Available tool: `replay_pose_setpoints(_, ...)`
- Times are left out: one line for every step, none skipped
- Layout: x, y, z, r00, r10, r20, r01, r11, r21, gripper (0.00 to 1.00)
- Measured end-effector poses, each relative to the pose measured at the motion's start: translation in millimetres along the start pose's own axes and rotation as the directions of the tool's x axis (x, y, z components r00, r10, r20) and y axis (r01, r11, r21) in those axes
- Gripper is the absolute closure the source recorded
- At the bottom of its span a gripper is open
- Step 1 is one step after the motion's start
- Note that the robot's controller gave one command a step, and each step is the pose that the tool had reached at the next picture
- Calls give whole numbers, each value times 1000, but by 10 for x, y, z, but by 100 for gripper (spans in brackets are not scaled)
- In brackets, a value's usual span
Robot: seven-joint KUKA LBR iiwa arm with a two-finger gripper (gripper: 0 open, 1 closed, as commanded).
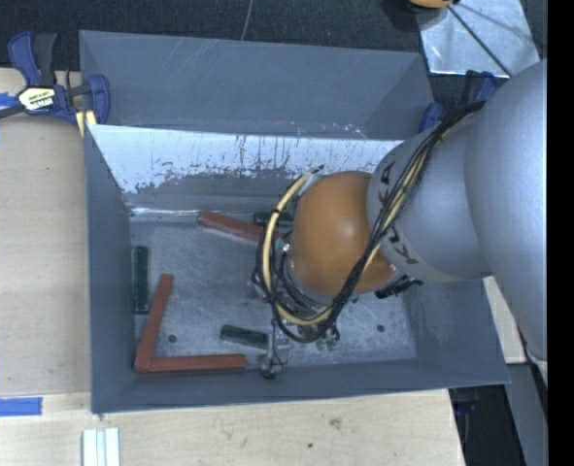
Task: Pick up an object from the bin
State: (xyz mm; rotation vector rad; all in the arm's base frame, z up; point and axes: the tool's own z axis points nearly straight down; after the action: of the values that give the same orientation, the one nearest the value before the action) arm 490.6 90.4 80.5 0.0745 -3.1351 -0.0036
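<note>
your pincer [272, 359] sits low by the small dark green block [242, 336]; apart or together, you cannot tell. nothing looks lifted yet.

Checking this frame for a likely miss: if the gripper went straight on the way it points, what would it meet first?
Probably the grey metal bin floor, right beside the end of the reddish-brown L-shaped bar; depth is unclear, so the gripper could clip that end.
</note>
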Motion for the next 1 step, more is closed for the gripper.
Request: replay_pose_setpoints(-131, 28, 67, 995, -95, 12, 95, 995, 2, 100)
